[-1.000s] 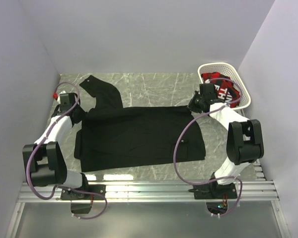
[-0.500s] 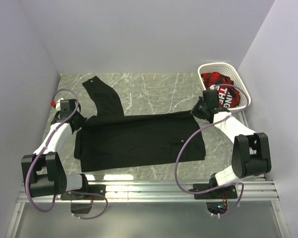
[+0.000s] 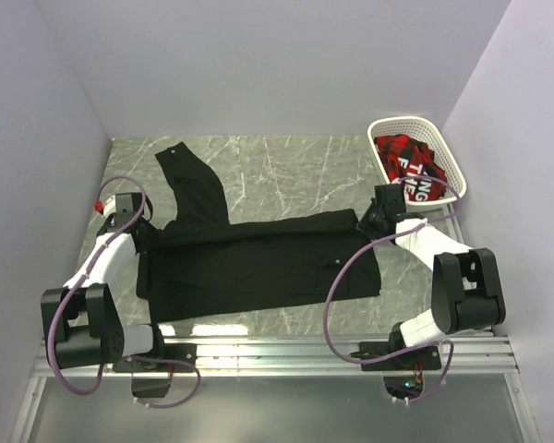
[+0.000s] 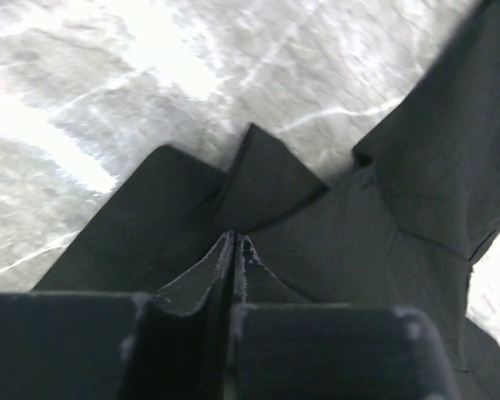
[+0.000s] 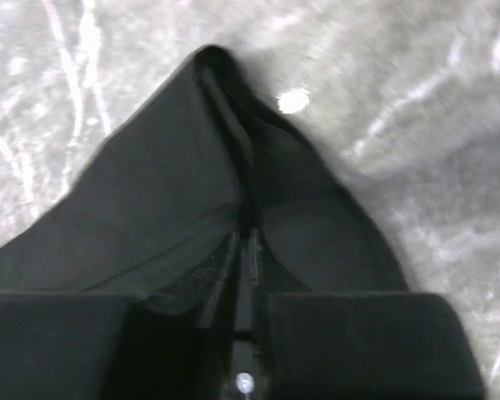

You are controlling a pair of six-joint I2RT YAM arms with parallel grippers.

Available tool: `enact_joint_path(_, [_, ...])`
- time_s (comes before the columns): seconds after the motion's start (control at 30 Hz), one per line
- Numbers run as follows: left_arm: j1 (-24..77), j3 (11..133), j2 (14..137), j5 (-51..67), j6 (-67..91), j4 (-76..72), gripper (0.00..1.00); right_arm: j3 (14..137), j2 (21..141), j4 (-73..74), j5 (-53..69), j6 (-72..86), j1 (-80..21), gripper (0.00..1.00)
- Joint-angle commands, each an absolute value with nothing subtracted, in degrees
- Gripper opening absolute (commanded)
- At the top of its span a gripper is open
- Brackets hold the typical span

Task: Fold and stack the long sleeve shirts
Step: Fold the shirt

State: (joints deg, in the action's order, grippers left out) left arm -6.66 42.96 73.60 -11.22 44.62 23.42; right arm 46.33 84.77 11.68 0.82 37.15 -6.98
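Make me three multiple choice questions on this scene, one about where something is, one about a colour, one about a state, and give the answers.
1. Where does the white basket stand on the table? A) far right corner B) near left corner C) centre
2. What colour is the shirt spread on the table? A) white B) black C) yellow
3. What is the left tool doing? A) hanging open B) shut on shirt fabric C) shut on the basket rim
Answers: 1 A, it sits by the right wall at the far edge. 2 B, the cloth is plain black. 3 B, the left wrist view shows fabric pinched in its closed grip.
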Motion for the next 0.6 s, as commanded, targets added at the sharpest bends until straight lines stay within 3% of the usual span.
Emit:
enact_joint_path(0.0, [-6.9,43.5,72.1,-16.1,46.1,25.2,0.13,45.3,82.3,12.5,-3.4,38.1,-6.5,0.25])
enact_joint_path(0.13, [-6.9,44.2,69.9,-15.8,45.6,25.5,0.32,44.9,78.8,13.1,-5.8,37.0,-7.1,0.43])
enact_joint_path(0.17, [-6.9,44.4,68.6,-15.0,45.2,25.3,0.42,45.0,76.7,13.1,-6.2,36.8,-7.8,0.45])
enact_joint_path(0.3, [-6.9,44.7,65.5,-12.5,44.3,24.6,0.68,47.5,73.9,11.8,-3.7,34.6,-9.0,0.52])
enact_joint_path(0.37, [-6.9,44.9,64.3,-10.1,43.7,23.6,0.75,50.9,75.2,11.3,-1.6,34.2,-10.3,0.52])
enact_joint_path(0.57, [-6.9,46.3,65.8,-6.6,41.6,22.1,0.76,62.1,86.3,15.0,-0.2,36.2,-12.7,0.52])
